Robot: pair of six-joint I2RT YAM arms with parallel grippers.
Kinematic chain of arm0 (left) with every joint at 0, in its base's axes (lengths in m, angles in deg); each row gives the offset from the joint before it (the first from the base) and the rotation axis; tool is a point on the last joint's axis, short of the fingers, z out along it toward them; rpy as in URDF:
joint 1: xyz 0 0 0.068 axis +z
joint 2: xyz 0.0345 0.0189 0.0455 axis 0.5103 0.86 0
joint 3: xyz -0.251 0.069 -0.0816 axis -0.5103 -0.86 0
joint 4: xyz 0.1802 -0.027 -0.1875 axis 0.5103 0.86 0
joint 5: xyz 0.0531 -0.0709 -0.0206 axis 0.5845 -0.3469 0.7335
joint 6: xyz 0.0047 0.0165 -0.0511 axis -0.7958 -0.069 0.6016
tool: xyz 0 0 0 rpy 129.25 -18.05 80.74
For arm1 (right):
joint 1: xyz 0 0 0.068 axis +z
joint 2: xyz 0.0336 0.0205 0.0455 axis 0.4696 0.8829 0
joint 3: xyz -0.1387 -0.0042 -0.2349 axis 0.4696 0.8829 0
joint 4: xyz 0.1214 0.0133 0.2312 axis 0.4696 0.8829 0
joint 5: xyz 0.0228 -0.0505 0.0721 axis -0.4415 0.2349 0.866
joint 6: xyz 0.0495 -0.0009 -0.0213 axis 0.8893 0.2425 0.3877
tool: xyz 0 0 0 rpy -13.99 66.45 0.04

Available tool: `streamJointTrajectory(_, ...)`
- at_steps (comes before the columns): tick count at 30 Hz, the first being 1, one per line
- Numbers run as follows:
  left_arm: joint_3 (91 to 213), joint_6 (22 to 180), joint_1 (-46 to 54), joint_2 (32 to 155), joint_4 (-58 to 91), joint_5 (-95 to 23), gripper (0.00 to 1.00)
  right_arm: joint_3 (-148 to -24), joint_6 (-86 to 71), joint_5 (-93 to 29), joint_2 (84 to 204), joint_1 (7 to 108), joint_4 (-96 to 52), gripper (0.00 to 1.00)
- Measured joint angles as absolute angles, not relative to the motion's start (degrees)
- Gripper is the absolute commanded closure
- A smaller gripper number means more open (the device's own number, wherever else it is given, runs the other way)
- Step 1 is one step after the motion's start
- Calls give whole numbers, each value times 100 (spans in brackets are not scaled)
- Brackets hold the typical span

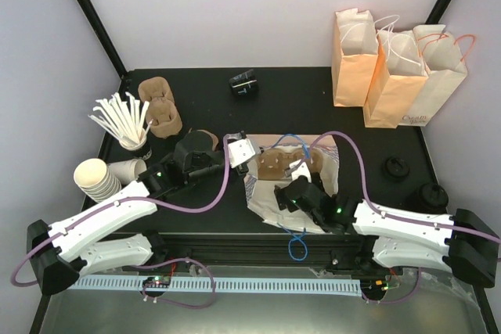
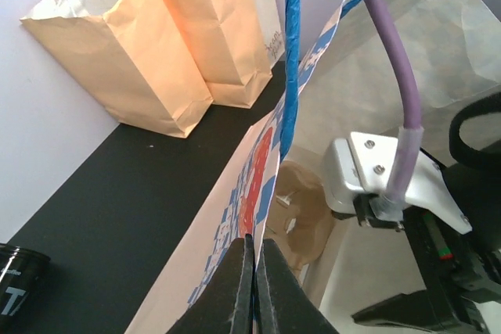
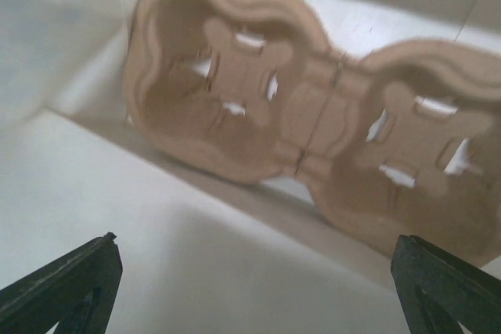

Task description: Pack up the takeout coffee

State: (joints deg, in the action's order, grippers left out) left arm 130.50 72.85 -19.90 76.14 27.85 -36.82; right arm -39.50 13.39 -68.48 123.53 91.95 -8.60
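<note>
A white paper bag (image 1: 270, 210) with blue print and blue handles lies open at the table's middle, with a brown pulp carrier (image 1: 274, 163) inside. My left gripper (image 1: 252, 160) is shut on the bag's left rim (image 2: 227, 217), fingertips pinched together (image 2: 254, 244). My right gripper (image 1: 288, 171) is open and empty inside the bag, its fingers spread wide (image 3: 254, 271) before the carrier (image 3: 313, 115). A small black cup lid lies at the right edge, outside the bag. A second black lid sits near it.
A black cup (image 1: 243, 84) lies at the back centre, also in the left wrist view (image 2: 16, 287). Three kraft bags (image 1: 391, 68) stand back right. Stacked cream cups (image 1: 98, 177), stirrers in a cup (image 1: 125, 119) and pulp carriers (image 1: 160, 107) are at the left.
</note>
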Motion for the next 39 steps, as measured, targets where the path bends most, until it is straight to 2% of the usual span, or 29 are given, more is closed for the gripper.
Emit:
streamJointTrajectory(4,13224,7373,-2003,7743,2932,-3723,98,-4284,1381,-7088,12399,9110,-775,6)
streamJointTrajectory(9,14186,7663,-1971,8357,3419,-3695,99,-5075,1343,-7075,12594,8806,-543,6)
streamJointTrajectory(19,17045,8675,-908,10624,4905,-4235,99,-7034,819,-6574,12281,8413,670,4)
streamJointTrajectory(28,18590,9104,-591,12175,5528,-5072,96,-7978,637,-6561,12113,7936,1562,1)
streamJointTrajectory(33,18931,9224,-559,12540,5467,-5415,58,-8089,559,-6367,12100,7344,1853,0)
streamJointTrajectory(35,19023,9303,-504,12604,5439,-5511,37,-8089,537,-6207,12097,7119,1938,0)
streamJointTrajectory(37,19047,9377,-403,12604,5393,-5577,24,-8089,522,-6091,12102,6990,1997,0)
streamJointTrajectory(39,19084,9486,-213,12604,5310,-5608,16,-8089,493,-5969,12111,6953,2028,0)
